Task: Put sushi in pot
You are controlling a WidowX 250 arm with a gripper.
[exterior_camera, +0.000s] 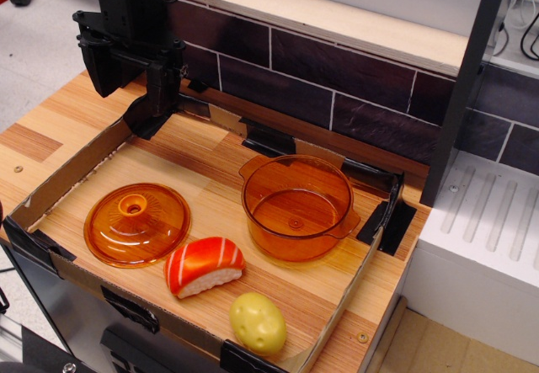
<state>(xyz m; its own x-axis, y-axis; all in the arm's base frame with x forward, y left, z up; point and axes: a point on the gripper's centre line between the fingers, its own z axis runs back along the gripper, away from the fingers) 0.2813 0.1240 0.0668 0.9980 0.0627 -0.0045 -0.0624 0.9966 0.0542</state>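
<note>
The sushi (204, 265) is a toy salmon nigiri with an orange-red striped top on white rice, lying on the wooden tray floor near the front. The pot (296, 207) is a translucent orange round pot with two small side handles, standing empty to the right of and behind the sushi. My gripper (152, 119) hangs at the back left corner of the tray, well away from both. Its black fingers point down, and they are open. It holds nothing that I can see.
A flat translucent orange lid with a knob (137, 222) lies left of the sushi. A yellow potato-shaped toy (258, 322) lies at the front. A low cardboard wall (76, 173) rims the tray. A dark tile wall (337, 78) stands behind, and a white unit (480, 247) stands at the right.
</note>
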